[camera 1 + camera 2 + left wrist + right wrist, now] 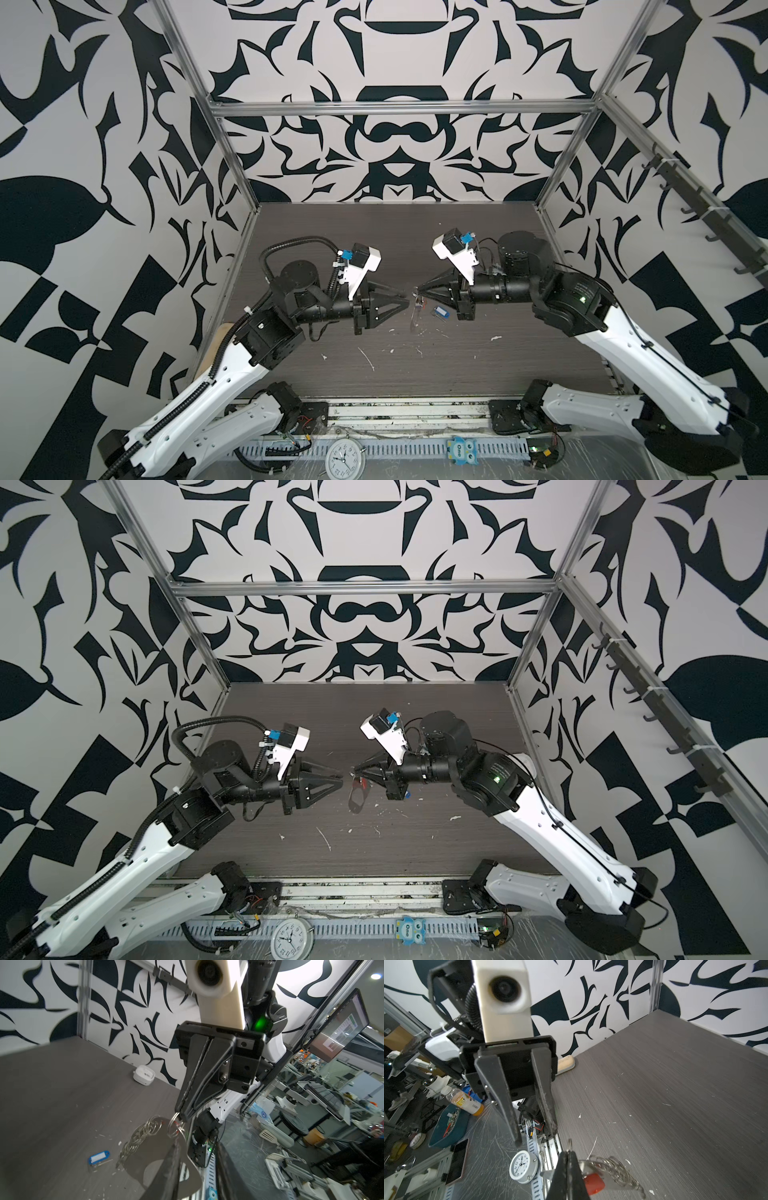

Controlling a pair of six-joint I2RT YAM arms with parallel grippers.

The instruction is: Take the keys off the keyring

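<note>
My right gripper [417,291] hangs above the table's middle, shut on a silvery ring [569,1145] of the keyring [141,1136]. The chain of rings dangles from it together with the red key [593,1183] and a flat grey plate-like piece [155,1157]. The blue key [440,311] lies apart on the dark table [415,374], just under the right gripper; in the left wrist view the blue key [99,1157] is clearly free of the rings. My left gripper [409,297] faces the right one tip to tip, open, with nothing between its fingers [518,1140].
White scuff marks [368,357] dot the table's front half. A small white device [144,1075] sits by the right wall and a wooden block [566,1064] by the left wall. A white clock [345,459] and an owl tag [461,449] lie on the front rail.
</note>
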